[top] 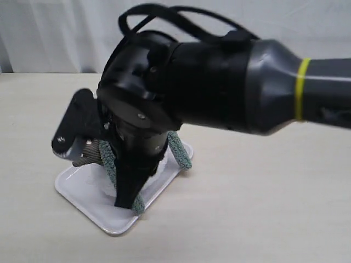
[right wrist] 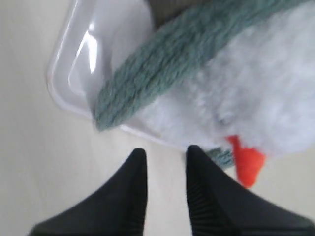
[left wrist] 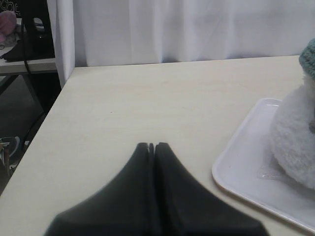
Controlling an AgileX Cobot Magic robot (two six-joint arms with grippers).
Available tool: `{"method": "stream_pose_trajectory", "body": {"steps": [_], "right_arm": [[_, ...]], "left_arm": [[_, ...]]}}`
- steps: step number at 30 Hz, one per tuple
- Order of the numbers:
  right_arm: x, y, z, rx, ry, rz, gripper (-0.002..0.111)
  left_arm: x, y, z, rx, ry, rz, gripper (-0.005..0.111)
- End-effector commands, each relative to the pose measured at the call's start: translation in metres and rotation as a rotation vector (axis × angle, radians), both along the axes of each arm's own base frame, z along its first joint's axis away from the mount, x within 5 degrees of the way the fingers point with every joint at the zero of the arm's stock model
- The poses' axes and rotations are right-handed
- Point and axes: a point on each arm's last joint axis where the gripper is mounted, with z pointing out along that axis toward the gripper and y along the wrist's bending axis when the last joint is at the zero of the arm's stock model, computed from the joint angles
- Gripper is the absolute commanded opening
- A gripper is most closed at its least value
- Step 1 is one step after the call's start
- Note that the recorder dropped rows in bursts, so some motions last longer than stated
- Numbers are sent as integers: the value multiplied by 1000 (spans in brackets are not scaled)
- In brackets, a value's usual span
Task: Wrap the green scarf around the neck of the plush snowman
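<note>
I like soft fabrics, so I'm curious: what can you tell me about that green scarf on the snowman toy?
The green scarf is a long strip of fuzzy, ribbed sage-green plush. It lies draped over the white plush snowman, resting on its fluff, with a length hanging down each side in the exterior view. One rounded end reaches the rim of the white tray. The right gripper hovers close, jaws apart, not holding it.

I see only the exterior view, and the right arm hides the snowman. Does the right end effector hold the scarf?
Observer: No. The right end effector is open, nothing between its jaws.
Operator: Where is the scarf?
Observer: The green scarf lies draped on the plush snowman, near its orange nose.
Operator: And the left end effector?
Observer: The left end effector is shut and empty, over the table beside the white tray.
</note>
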Motion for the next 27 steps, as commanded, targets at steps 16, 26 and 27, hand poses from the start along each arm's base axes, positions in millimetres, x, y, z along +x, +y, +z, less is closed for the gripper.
{"method": "stream_pose_trajectory", "body": {"steps": [16, 26, 27], "right_arm": [[66, 33, 46, 315, 53, -506, 4], [90, 61, 26, 305, 29, -489, 4], [91, 61, 23, 299, 29, -489, 4]], "left_arm": [[0, 0, 0, 2, -12, -2, 0], [0, 0, 0, 2, -14, -2, 0], [0, 0, 0, 2, -14, -2, 0]]}}
